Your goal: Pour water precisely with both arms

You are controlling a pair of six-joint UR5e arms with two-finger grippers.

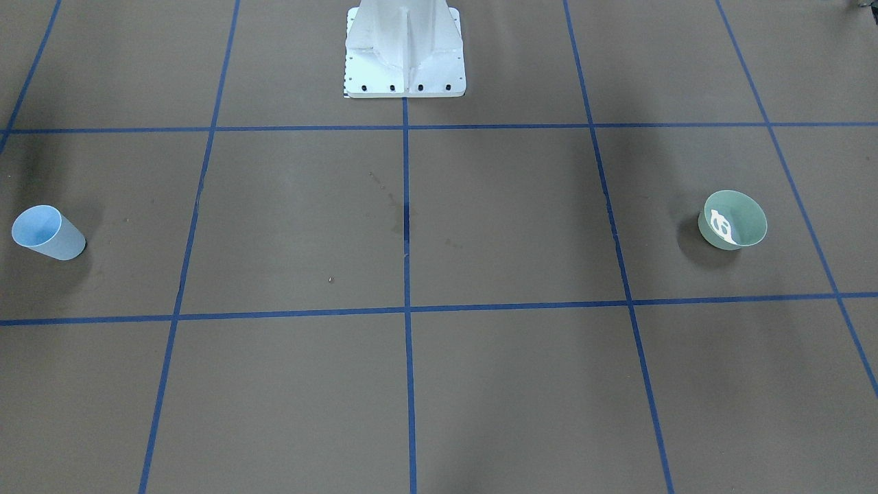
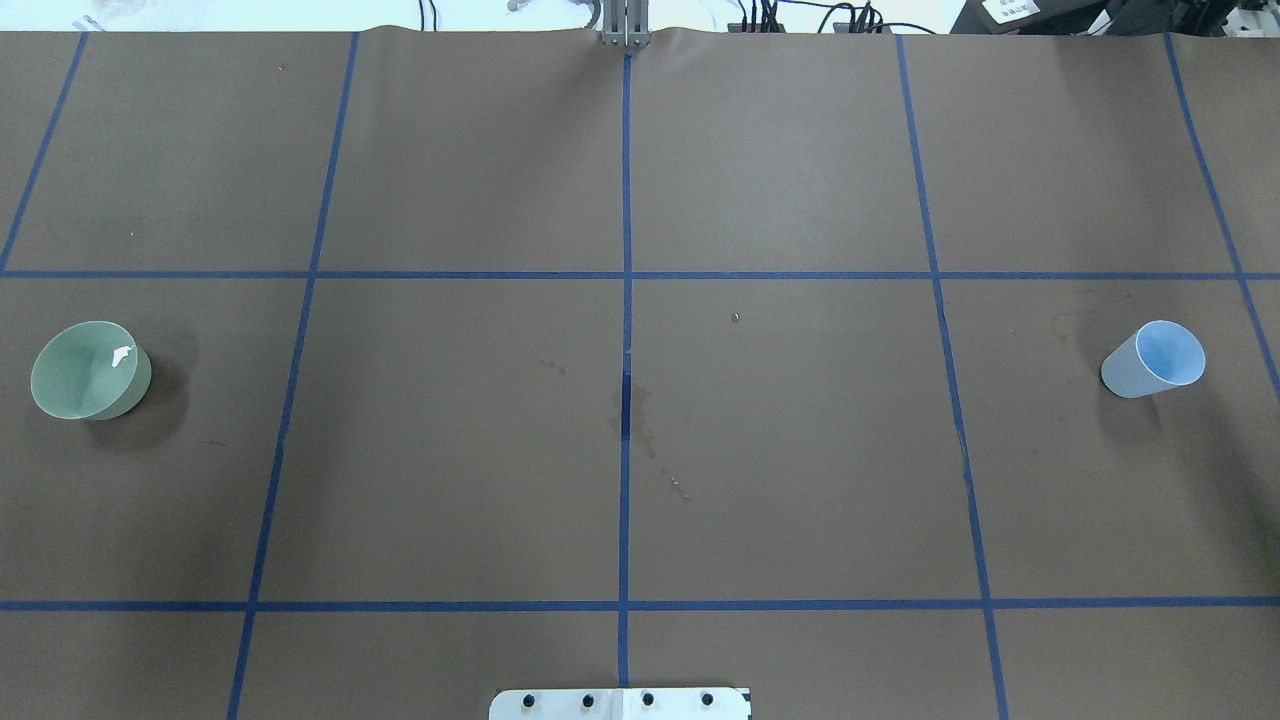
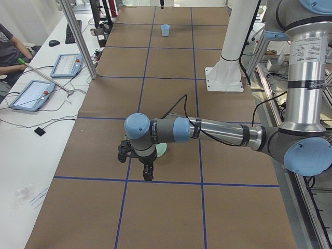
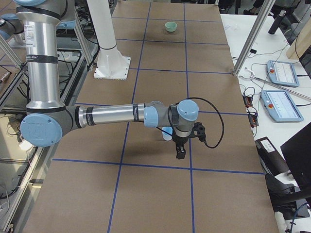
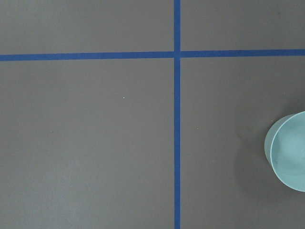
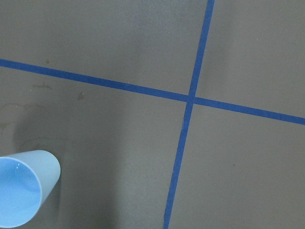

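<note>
Green bowl (image 2: 90, 370) stands by the left pincer (image 3: 148, 176), blue cup (image 2: 1152, 360) by the right pincer (image 4: 180, 155), apparently one vessel per arm. I cannot tell how wide either pincer stands.

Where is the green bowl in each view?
Front-facing: green bowl, right side.
Overhead: green bowl, far left.
Exterior left: green bowl, part-hidden behind left arm.
Exterior right: green bowl, far top.
Left wrist: green bowl, right edge.
Right wrist: absent.
Shared landmark, exterior views: white pedestal.

Water (image 1: 720, 227) — small white glint inside the upright green bowl (image 1: 751, 218), left arm (image 3: 223, 134) grey with light-blue joints, forearm level, wrist near that bowl, right arm (image 4: 112, 115) alike — wrist near the upright blue cup (image 1: 46, 233)
</note>
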